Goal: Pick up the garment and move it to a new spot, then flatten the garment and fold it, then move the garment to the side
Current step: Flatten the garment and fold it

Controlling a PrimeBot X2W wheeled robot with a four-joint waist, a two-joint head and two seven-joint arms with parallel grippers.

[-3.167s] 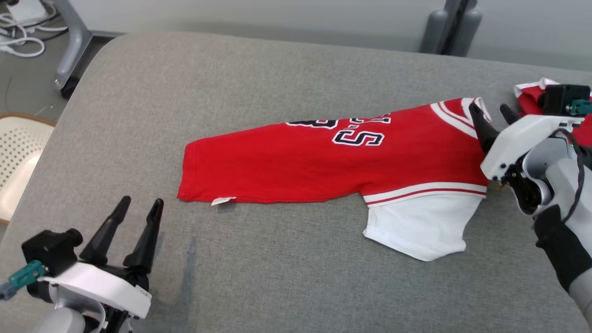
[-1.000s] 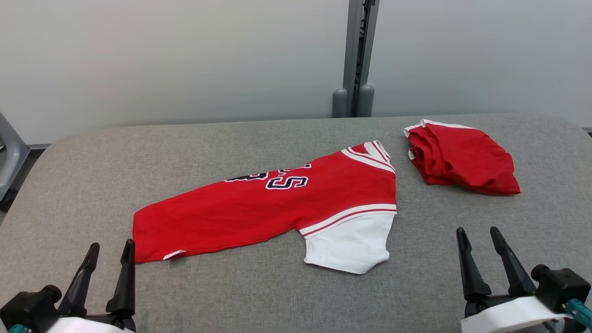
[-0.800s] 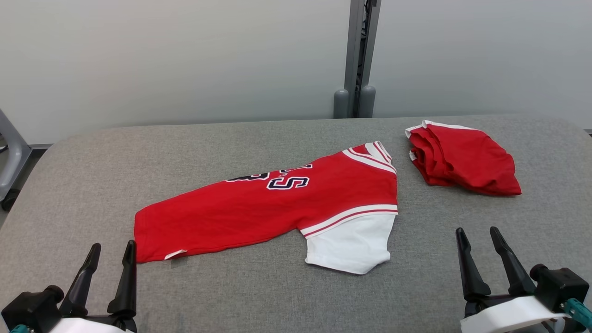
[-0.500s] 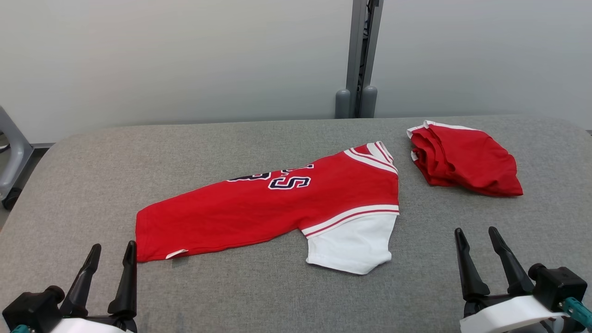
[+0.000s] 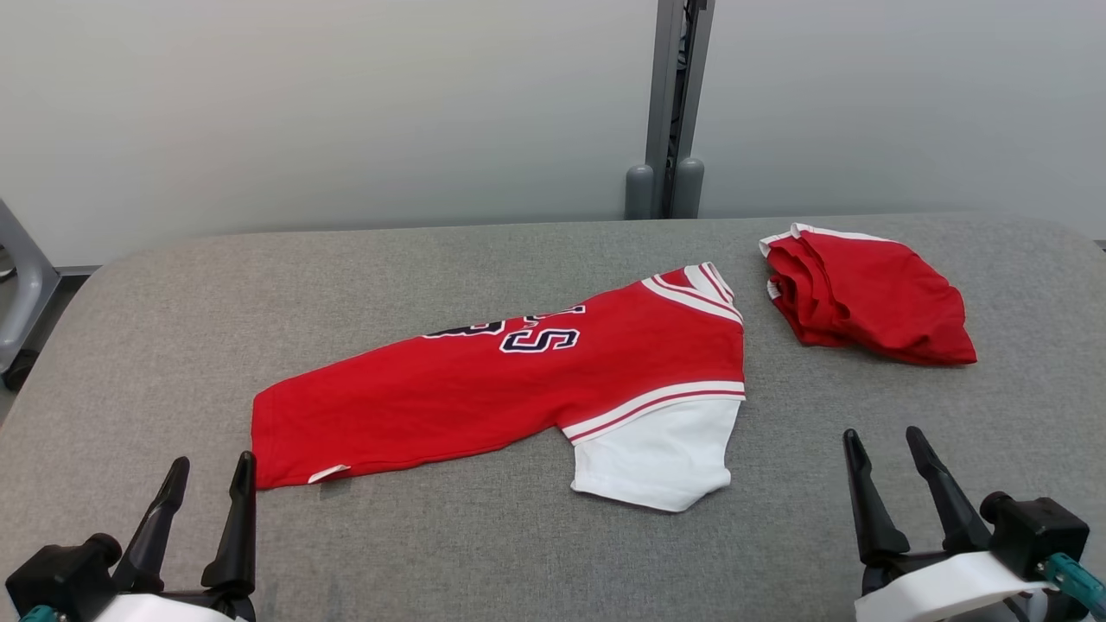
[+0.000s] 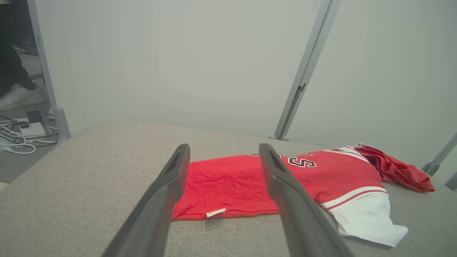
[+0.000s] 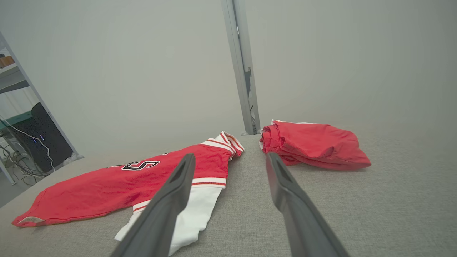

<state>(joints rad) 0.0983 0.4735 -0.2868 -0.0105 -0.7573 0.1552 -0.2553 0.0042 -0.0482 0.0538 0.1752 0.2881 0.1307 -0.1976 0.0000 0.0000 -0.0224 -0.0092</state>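
The garment (image 5: 484,397) is a red jersey with white sleeve and dark lettering, folded lengthwise and lying flat across the middle of the grey padded table (image 5: 484,259). It also appears in the left wrist view (image 6: 321,175) and the right wrist view (image 7: 117,182). My left gripper (image 5: 212,466) stands open at the lower left, just short of the jersey's hem corner, with nothing between its fingers. My right gripper (image 5: 881,441) stands open at the lower right, clear of the white sleeve (image 5: 657,458). The gaps of the left gripper (image 6: 223,151) and the right gripper (image 7: 230,159) hold nothing in their own wrist views.
A second red garment (image 5: 864,294) lies bunched at the back right of the table, next to the jersey's collar; the right wrist view has it (image 7: 314,142) too. A grey post (image 5: 670,104) rises behind the table. Cables (image 6: 21,135) lie on the floor past the left edge.
Since three seconds ago the view has shifted and my right gripper has pulled away from the jersey's collar to the lower right. Over the last second both grippers stay nearly still.
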